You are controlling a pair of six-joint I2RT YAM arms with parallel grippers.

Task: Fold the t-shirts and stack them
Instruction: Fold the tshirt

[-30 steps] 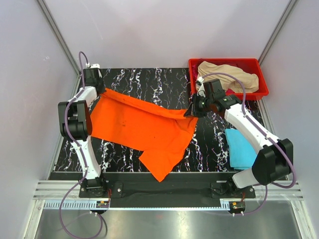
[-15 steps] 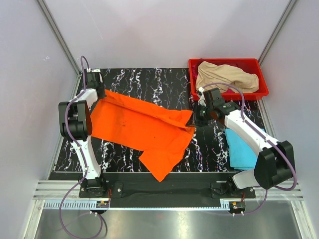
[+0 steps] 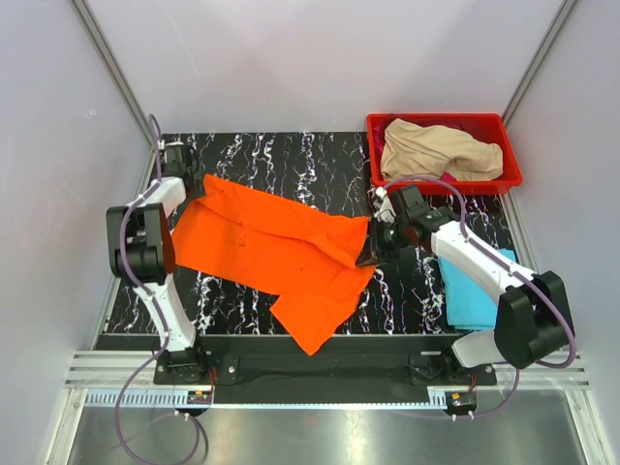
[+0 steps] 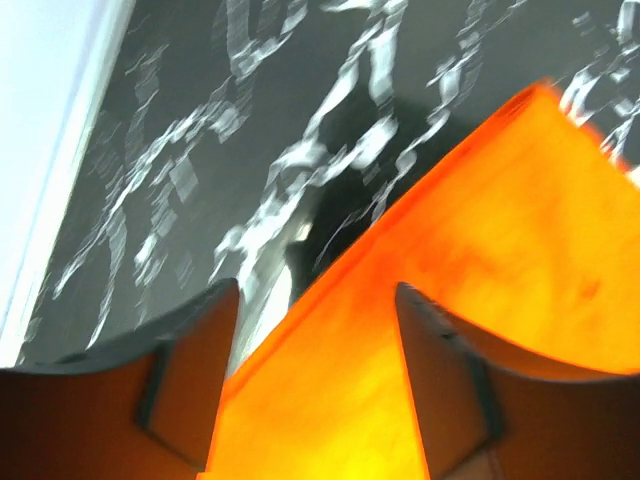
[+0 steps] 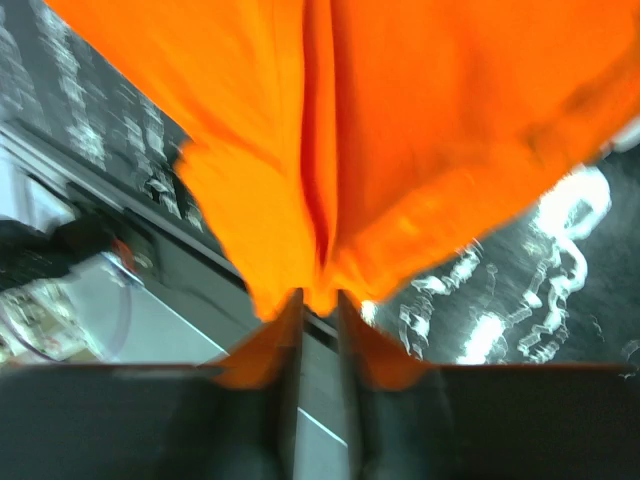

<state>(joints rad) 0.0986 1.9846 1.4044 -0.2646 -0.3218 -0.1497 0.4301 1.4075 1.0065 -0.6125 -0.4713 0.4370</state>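
Observation:
The bright orange t-shirt (image 3: pixel 281 247) lies spread across the black marbled table, one part hanging toward the near edge. My left gripper (image 3: pixel 194 184) is at its far left corner. In the left wrist view its jaws (image 4: pixel 313 292) stand wide apart, open, with the orange cloth (image 4: pixel 480 230) lying between them. My right gripper (image 3: pixel 371 254) is at the shirt's right edge. Its jaws (image 5: pixel 320 297) have parted by a narrow gap, and a bunched fold of orange cloth (image 5: pixel 400 120) sits right at the tips. A light blue t-shirt (image 3: pixel 470 291) lies folded at the right. The beige t-shirt (image 3: pixel 441 150) is crumpled in the bin.
A red plastic bin (image 3: pixel 513 179) stands at the back right corner. The table's metal rail (image 3: pixel 310 373) runs along the near edge. White walls close in left, right and behind.
Both grippers have gone from shut to parted jaws. The right gripper has moved toward the near side and down, and the orange shirt's right edge has sunk with it, still above the table.

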